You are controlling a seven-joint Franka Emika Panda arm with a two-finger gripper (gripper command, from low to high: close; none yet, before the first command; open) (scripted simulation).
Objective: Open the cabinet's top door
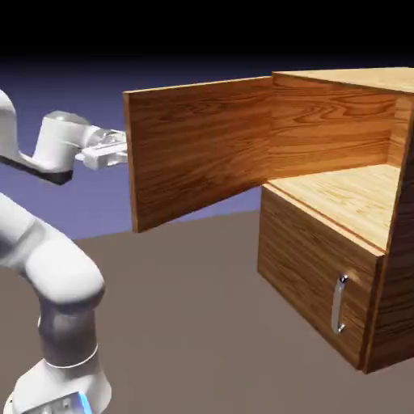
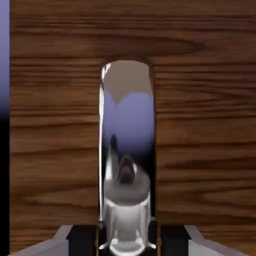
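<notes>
Top door (image 1: 198,149) swung wide, toward nine o'clock of cabinet (image 1: 356,78) in exterior view. Gripper (image 2: 128,241) pinching its handle (image 2: 127,115). Pull looks essentially finished; next: loosen, back straight off.

lower door (image 1: 319,279) below open top door (image 1: 198,149)

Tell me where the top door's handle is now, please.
In the hand view, the top door's curved silver bar handle runs down the middle, its lower end between the gripper's fingertips.
</notes>
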